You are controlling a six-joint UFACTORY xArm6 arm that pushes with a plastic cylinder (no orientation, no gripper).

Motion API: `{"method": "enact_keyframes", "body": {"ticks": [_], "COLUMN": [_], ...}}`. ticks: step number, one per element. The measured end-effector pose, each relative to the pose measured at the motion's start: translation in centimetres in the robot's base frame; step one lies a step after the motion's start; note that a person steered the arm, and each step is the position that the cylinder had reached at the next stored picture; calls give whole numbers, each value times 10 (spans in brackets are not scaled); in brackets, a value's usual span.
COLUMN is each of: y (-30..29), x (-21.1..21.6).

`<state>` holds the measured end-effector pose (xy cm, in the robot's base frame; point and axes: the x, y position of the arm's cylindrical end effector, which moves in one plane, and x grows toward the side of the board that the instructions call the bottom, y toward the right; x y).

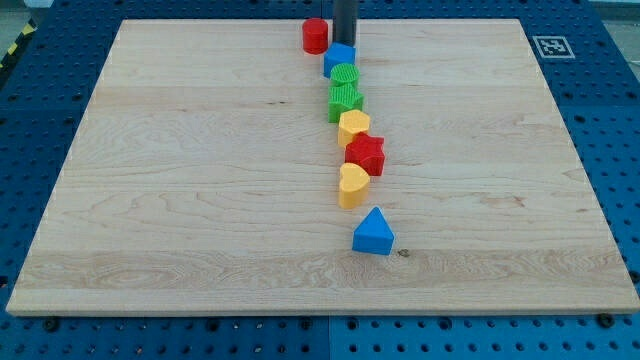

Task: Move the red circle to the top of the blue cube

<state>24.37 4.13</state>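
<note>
Board (200, 200): my tip hidden behind blue cube (340, 60).

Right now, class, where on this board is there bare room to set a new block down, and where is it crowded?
Bare wood lies on the view's left and right of the block column. Crowded: the column from the red circle and blue cube by my tip down to the blue triangle.

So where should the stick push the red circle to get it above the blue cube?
My tip can't grip, only push. The red circle sits at the view's upper left of the blue cube, so probably push its left side, toward the view's right. Its round wall may slip sideways.
</note>
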Motion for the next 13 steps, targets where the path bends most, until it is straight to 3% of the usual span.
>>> {"method": "enact_keyframes", "body": {"ticks": [2,4,7,8,9,13], "y": [100,106,-10,-91,-132,-137], "x": [-1,-2,-49,-41,-15,-27]}}
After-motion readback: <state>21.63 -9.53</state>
